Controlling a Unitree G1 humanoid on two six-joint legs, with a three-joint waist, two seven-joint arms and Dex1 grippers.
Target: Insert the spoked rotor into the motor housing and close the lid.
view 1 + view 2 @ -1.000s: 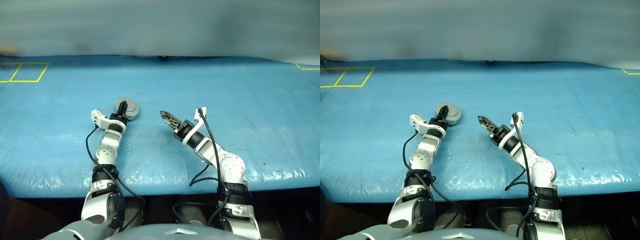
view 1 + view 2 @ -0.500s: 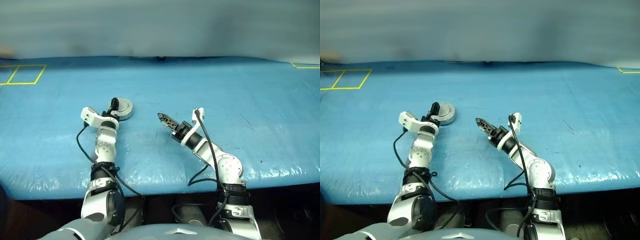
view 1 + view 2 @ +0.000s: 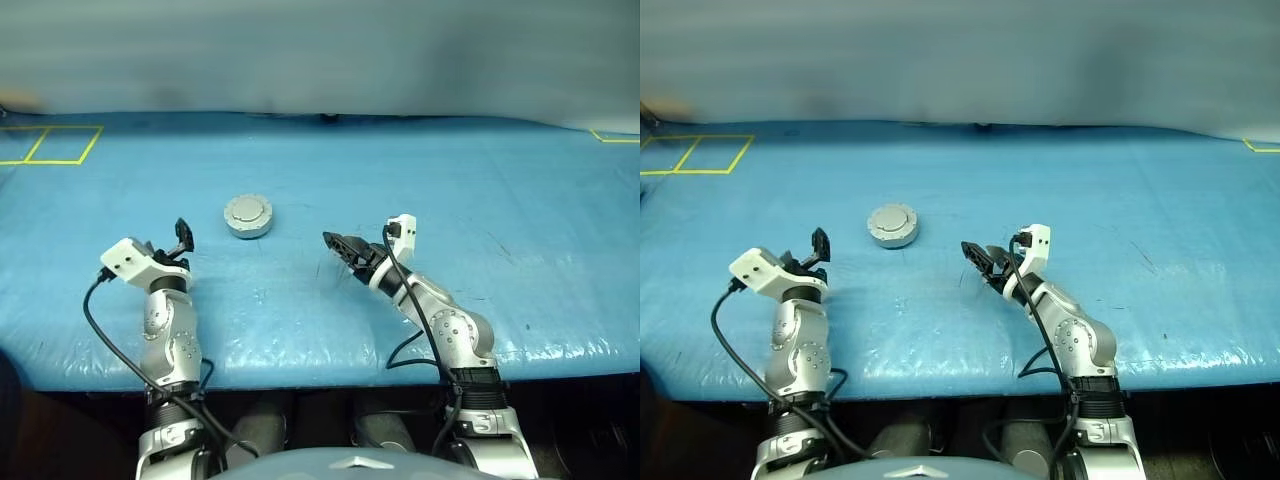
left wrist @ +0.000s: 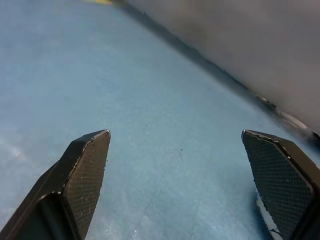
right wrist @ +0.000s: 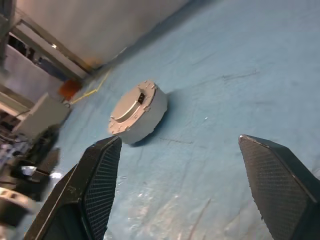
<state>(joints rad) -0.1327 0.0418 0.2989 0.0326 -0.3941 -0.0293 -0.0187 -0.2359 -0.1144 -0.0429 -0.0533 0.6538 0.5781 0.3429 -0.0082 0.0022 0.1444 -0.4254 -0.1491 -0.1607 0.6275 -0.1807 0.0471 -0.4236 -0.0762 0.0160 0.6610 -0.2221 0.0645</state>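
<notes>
The motor housing (image 3: pixel 248 216) sits left of centre on the blue table (image 3: pixel 520 200), its lid (image 5: pixel 128 104) shut on top. Left gripper (image 3: pixel 182 238) hangs lower left with jaws spread wide and empty; right gripper (image 3: pixel 340 246) hovers right of centre, also wide and empty.

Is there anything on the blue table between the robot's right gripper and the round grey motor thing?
Nothing visible. Between the open right gripper and the closed motor housing lies bare blue table. The open left gripper sits off to the side.

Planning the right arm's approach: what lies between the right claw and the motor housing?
Nothing: in the left eye view, only bare blue table cover lies between the right claw and the closed motor housing.
</notes>
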